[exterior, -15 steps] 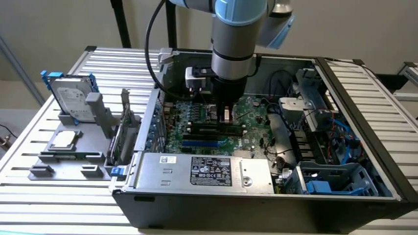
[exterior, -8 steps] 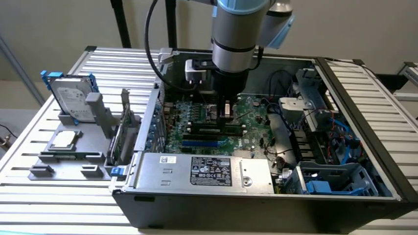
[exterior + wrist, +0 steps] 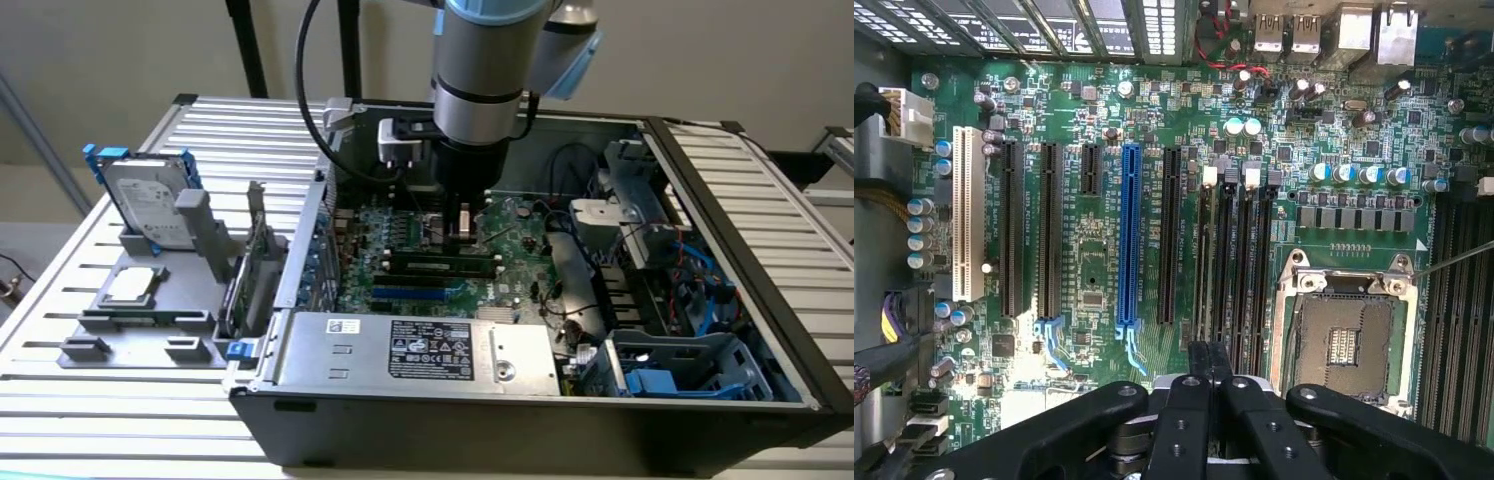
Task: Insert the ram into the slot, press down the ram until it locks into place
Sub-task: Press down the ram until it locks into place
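From the exterior view, an open computer case [image 3: 694,190] lies on its side on a ribbed metal table [image 3: 80,400], and the robot arm [image 3: 487,60] comes straight down into it over the motherboard [image 3: 400,240]. The gripper [image 3: 461,225] is low inside the case, just above the board near its middle. A ram [image 3: 434,266] stands on edge across the board just in front of the gripper, a green stick with dark chips, seated along a black slot [image 3: 387,268] with pale clips at its ends; a blue slot [image 3: 414,293] runs parallel just beyond it, nearer the power supply [image 3: 414,350] at the case's front edge. On the table toward the exterior view's left stands a grey fixture [image 3: 147,320] carrying a hard drive [image 3: 140,200] upright, a CPU [image 3: 134,285] lying flat, and an upright expansion card [image 3: 254,250] beside the case wall.

In the wrist view, the gripper [image 3: 1209,380] looks down on the board, its black fingers [image 3: 1184,420] drawn tight together with a thin dark edge between them; what that edge is I cannot tell. Straight ahead of the fingertips lie the parallel black memory slots [image 3: 1234,260] with white clips at their far ends, between a long blue expansion slot [image 3: 1129,240] and the square metal CPU socket [image 3: 1344,330].
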Robot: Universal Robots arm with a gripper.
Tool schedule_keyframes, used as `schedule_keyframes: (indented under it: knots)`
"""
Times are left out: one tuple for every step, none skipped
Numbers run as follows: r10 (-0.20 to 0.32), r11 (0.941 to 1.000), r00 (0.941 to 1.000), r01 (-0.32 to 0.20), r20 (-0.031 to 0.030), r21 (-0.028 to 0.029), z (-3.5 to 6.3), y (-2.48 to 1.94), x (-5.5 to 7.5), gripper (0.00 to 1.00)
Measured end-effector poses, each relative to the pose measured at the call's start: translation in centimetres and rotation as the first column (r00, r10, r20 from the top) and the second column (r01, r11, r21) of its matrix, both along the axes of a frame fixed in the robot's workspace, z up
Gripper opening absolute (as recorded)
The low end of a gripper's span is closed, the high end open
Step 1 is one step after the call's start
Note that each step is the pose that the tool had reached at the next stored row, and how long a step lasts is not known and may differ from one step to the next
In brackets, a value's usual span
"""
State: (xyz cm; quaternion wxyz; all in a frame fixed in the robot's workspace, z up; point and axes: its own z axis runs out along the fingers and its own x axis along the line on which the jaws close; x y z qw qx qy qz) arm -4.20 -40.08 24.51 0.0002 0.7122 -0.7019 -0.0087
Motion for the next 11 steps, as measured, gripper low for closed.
schedule_keyframes:
  knots:
    - [0.0, 1.0, 1.0, 0.0, 0.0, 0.0, 0.0, 0.0, 0.0, 0.1]
    - [0.0, 1.0, 1.0, 0.0, 0.0, 0.0, 0.0, 0.0, 0.0, 0.1]
    - [0.0, 1.0, 1.0, 0.0, -0.0001, -0.0002, 0.0, 0.0, 0.0, 0.1]
    - [0.0, 1.0, 1.0, 0.0, -0.0001, -0.0001, -0.04, 0.0, 0.0, 0.1]
    - [0.0, 1.0, 1.0, 0.0, -0.0001, 0.0, -0.1, 0.03, 0.0, 0.1]
    - [0.0, 1.0, 1.0, 0.0, 0.0, -0.0001, -0.17, 0.07, 0.0, 0.1]
    - [0.0, 1.0, 1.0, 0.0, 0.0, -0.0001, -0.23, 0.1, 0.0, 0.1]
    - [0.0, 1.0, 1.0, 0.0, 0.0, -0.0002, -0.28, 0.13, 0.01, 0.1]
    - [0.0, 1.0, 1.0, 0.0, 0.0, 0.0, -0.34, 0.16, -0.01, 0.1]
    - [0.0, 1.0, 1.0, 0.0, 0.0001, 0.0001, -0.4, 0.17, -0.04, 0.1]
    - [0.0, 1.0, 1.0, 0.0, 0.0, -0.0001, -0.47, 0.17, -0.07, 0.1]
